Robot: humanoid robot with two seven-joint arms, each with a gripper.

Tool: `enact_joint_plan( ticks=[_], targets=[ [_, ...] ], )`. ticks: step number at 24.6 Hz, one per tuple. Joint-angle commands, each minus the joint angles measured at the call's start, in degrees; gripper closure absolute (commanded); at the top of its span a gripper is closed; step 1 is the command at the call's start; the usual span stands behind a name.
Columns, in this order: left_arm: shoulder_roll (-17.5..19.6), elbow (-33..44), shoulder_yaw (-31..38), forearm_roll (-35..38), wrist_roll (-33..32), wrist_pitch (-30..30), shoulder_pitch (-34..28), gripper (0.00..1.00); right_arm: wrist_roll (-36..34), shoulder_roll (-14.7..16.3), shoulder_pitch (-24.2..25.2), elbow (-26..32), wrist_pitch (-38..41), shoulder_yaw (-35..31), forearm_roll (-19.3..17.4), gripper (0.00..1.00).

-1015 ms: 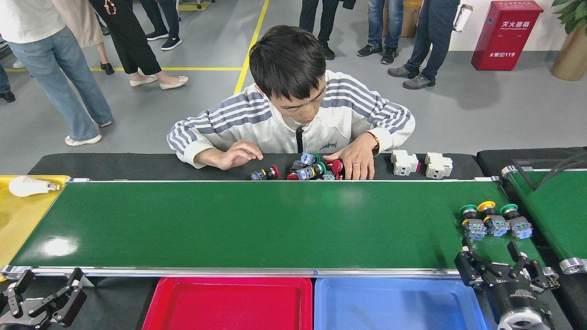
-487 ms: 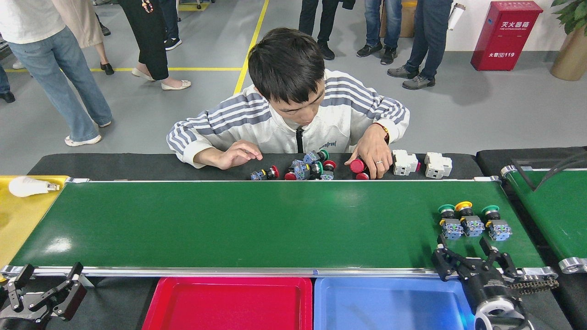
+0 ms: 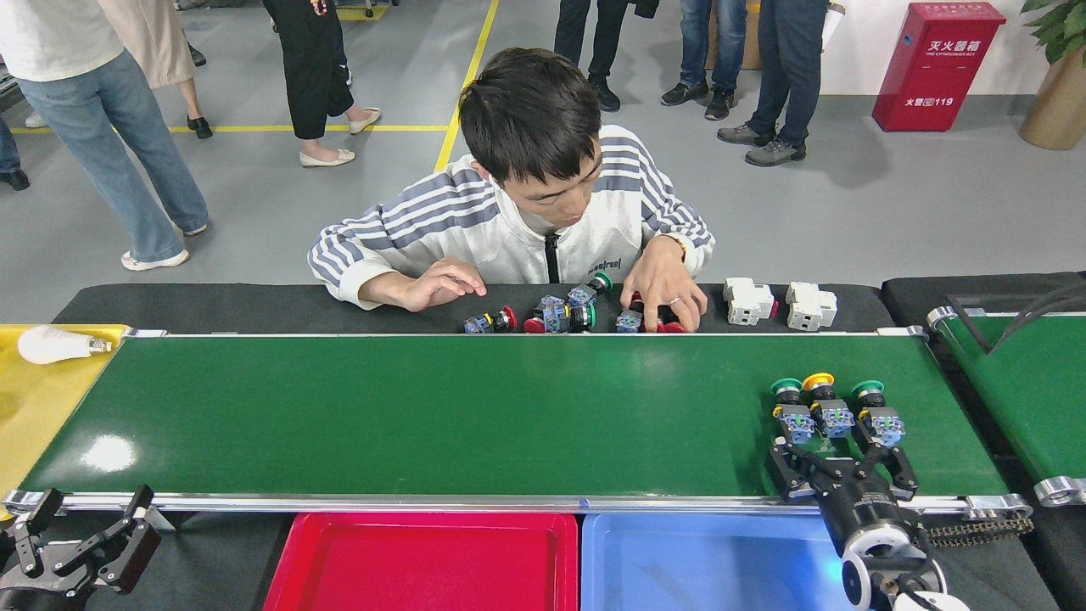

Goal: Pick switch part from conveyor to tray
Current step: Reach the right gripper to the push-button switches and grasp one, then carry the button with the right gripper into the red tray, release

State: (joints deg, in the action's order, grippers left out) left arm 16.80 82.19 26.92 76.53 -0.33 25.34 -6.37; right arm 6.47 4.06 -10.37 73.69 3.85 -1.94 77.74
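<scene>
The conveyor (image 3: pixel 441 407) is a glossy green belt edged in silver rails. On it near its right end stand three switch parts (image 3: pixel 830 409), capped green, yellow and green, with black bodies and blue-grey bases. Below the belt lie a red tray (image 3: pixel 424 564) and a blue tray (image 3: pixel 721 564). The bench (image 3: pixel 212 307) is black. At its left end lies a yellow sheet (image 3: pixel 34 407) bearing a white bulb (image 3: pixel 53 344). The person (image 3: pixel 526 204) wears a white jacket with grey-blue stripes. Both grippers are black.
</scene>
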Motion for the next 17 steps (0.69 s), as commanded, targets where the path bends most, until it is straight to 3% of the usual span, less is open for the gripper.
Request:
enact_joint_plan(
  ticks=[1,4,5,6,7,9,12,17],
  targets=[
    [1.0,0.6,0.1,0.2,0.4,-0.3,0.7,0.0,-0.1,-0.1,-2.2,-0.6,-0.2,0.9,0.0,0.01],
    [1.0,0.5,0.1,0.2,0.4,-0.2,1.3,0.0,-0.1,-0.3,-3.5,-2.4,-0.2,2.2,-0.1,0.02],
    [1.0,0.5,0.1,0.2,0.4,-0.3,1.4,0.0,-0.1,-0.4,-3.9,-2.8,-0.2,2.5,-0.2,0.07],
    [1.0,0.5,0.1,0.2,0.4,-0.3,1.6,0.0,-0.1,-0.2,-4.0,-3.1,0.0,2.6,-0.2,0.19],
    [1.0,0.5,0.1,0.3,0.4,-0.3,1.7,0.0,-0.1,0.2,-4.0,-3.4,0.5,3.0,-0.2,0.46],
    [0.9,0.5,0.1,0.3,0.4,-0.3,1.8,0.0,-0.1,1.2,-4.0,-3.8,0.6,4.2,-0.3,0.79],
    [0.7,0.4,0.1,0.3,0.4,-0.4,1.7,0.0,-0.4,2.2,-4.0,-3.8,0.6,5.5,-0.7,0.88],
    [0.6,0.4,0.1,0.3,0.4,-0.4,1.7,0.0,-1.1,2.0,-4.0,-2.6,1.8,5.5,-0.9,0.89]
  ],
)
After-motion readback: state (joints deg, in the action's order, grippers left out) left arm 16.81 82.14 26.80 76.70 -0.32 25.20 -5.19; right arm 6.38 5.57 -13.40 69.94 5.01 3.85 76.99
